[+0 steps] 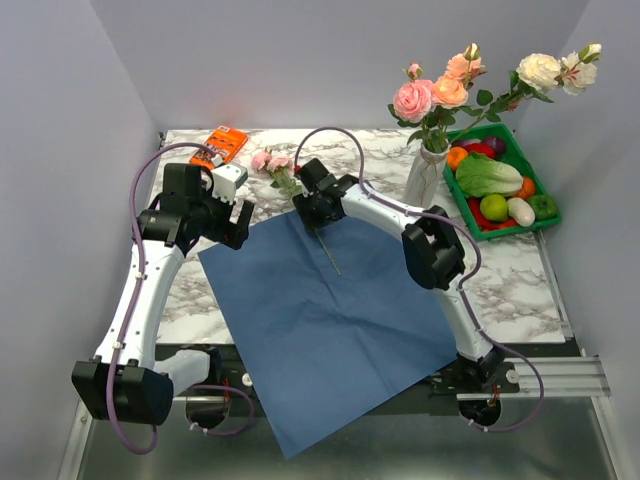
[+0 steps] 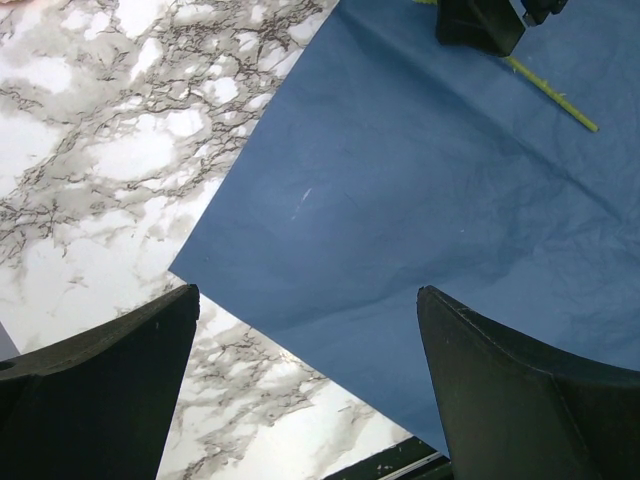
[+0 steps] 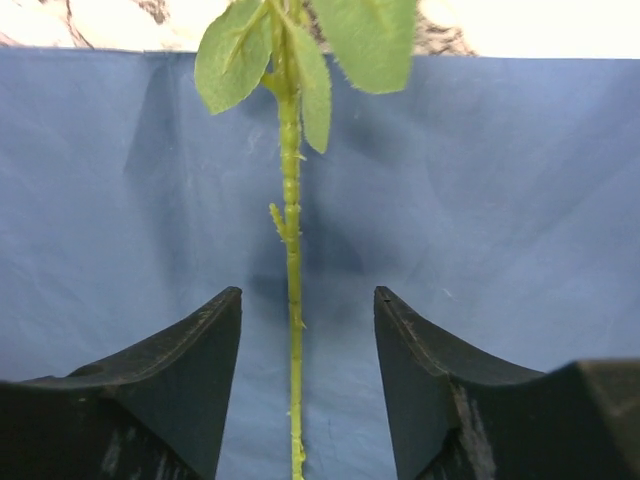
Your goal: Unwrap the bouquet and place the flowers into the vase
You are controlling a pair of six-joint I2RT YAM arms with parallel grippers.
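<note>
The blue wrapping paper (image 1: 320, 320) lies unfolded and flat on the marble table. One pink-rose flower (image 1: 272, 162) lies at the paper's far edge, its green stem (image 3: 292, 300) running down over the blue sheet. My right gripper (image 1: 318, 212) straddles that stem; in the right wrist view the right gripper (image 3: 308, 295) is open, with a gap on each side of the stem. The vase (image 1: 426, 178) stands at the back right and holds several pink and cream flowers (image 1: 440, 92). My left gripper (image 2: 308, 300) hangs wide open and empty over the paper's left edge (image 2: 250, 300).
A green tray (image 1: 540, 190) of toy vegetables sits right of the vase. An orange packet (image 1: 220, 145) lies at the back left. The paper's near corner (image 1: 300, 440) overhangs the table's front edge. Grey walls close in the back and both sides.
</note>
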